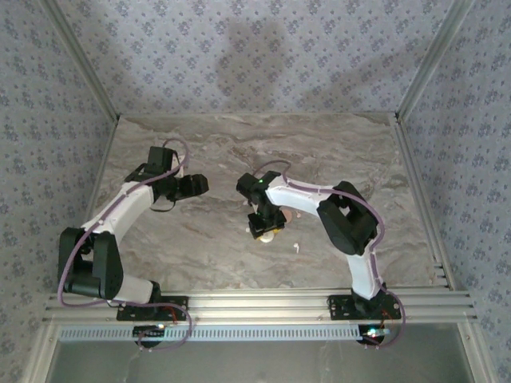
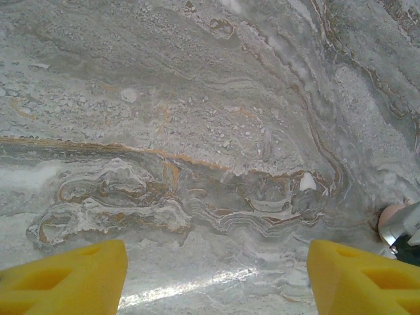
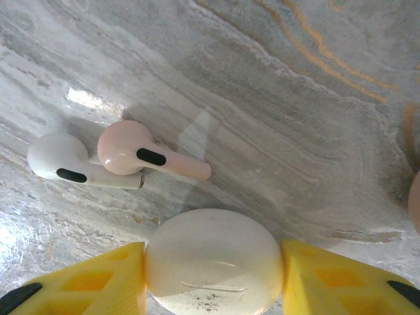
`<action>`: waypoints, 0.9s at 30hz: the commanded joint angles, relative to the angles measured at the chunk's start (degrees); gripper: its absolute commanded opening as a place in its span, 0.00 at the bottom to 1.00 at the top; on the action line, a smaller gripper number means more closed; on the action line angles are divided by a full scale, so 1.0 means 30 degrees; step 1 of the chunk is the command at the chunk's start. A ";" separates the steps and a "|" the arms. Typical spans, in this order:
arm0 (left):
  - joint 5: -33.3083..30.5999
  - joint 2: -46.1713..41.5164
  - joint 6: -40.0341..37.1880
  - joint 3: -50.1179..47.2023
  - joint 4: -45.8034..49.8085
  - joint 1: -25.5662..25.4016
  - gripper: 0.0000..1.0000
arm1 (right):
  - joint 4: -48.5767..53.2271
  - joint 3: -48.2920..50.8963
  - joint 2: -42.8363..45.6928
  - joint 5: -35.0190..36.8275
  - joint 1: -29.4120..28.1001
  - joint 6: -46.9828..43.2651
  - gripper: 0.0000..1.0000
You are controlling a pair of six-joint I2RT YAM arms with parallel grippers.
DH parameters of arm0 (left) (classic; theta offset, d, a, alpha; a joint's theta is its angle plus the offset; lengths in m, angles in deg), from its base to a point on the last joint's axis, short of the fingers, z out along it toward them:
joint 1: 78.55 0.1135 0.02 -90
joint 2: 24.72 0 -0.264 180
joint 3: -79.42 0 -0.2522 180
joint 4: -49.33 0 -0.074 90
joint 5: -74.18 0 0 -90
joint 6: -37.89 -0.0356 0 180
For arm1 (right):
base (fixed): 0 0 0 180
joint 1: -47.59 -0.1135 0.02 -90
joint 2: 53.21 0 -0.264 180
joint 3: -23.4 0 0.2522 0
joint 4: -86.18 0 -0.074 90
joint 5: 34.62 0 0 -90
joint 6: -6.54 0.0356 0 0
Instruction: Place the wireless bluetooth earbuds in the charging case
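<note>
The right gripper (image 3: 213,268) is closed narrow onto the charging case (image 3: 211,239). Its yellow fingers (image 3: 105,279) press the case's left and right sides, and the smooth white rounded shell fills the gap between them. The case sits low on the table (image 1: 335,144).

Just beyond the case, a little to the left in the wrist view, the two earbuds lie side by side on the table. The pink-tinted earbud (image 3: 128,151) is the nearer one to the case, its stem pointing right. The white earbud (image 3: 58,159) touches its far-left side. Neither touches the case.

From above, a tiny white bit (image 1: 295,247) lies to the right of the case, slightly nearer the arm bases, and is too small to identify.

The left gripper (image 2: 216,275) is left of the case and somewhat farther up the table, apart from it. Its jaws are wide apart over bare marble and hold nothing.

Well beyond the case the table runs bare to the patterned back wall (image 1: 255,56). Right of the case, past the tiny white bit and under the right arm, it is bare out to the metal side frame (image 1: 415,191). An aluminium rail (image 1: 263,302) edges the table on the near side of the case.
</note>
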 commanded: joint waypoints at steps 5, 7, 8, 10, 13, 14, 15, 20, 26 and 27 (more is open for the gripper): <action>0.0481 -0.0932 0.0175 0.1156 0.0086 0.0174 0.72 | -0.1621 0.1384 0.1457 0.1758 -0.0115 0.1631 0.48; 0.0900 -0.0888 0.0073 0.1537 0.0248 0.0174 0.72 | -0.2197 0.2093 0.2158 0.1895 -0.0175 0.2310 0.48; 0.1086 -0.0915 0.0002 0.1714 0.0378 0.0147 0.72 | -0.2614 0.2508 0.2562 0.2050 -0.0215 0.2672 0.48; 0.1364 -0.1096 -0.0076 0.1868 0.0415 0.0145 0.72 | -0.3341 0.3298 0.3257 0.2206 -0.0219 0.3409 0.48; 0.1686 -0.1367 -0.0127 0.1917 0.0108 0.0145 0.72 | -0.4279 0.4458 0.4596 0.2513 -0.0440 0.4524 0.47; 0.1784 -0.1426 -0.0163 0.1925 -0.0020 0.0145 0.71 | -0.4583 0.5036 0.5013 0.2631 -0.0518 0.4820 0.48; 0.1938 -0.1470 -0.0138 0.1918 -0.0187 0.0145 0.71 | -0.4885 0.5571 0.5458 0.2710 -0.0530 0.5084 0.47; 0.2846 -0.1501 0.0075 0.1713 -0.0924 -0.0056 0.70 | -0.5707 0.7091 0.7311 0.3198 -0.0653 0.6332 0.47; 0.3391 -0.1699 -0.0134 0.1347 -0.1751 -0.0491 0.69 | -0.7095 0.9150 0.9867 0.3649 -0.0741 0.7783 0.46; 0.3578 -0.1739 -0.0134 0.1303 -0.1963 -0.0521 0.69 | -0.7252 0.9413 1.0269 0.3718 -0.0728 0.7969 0.46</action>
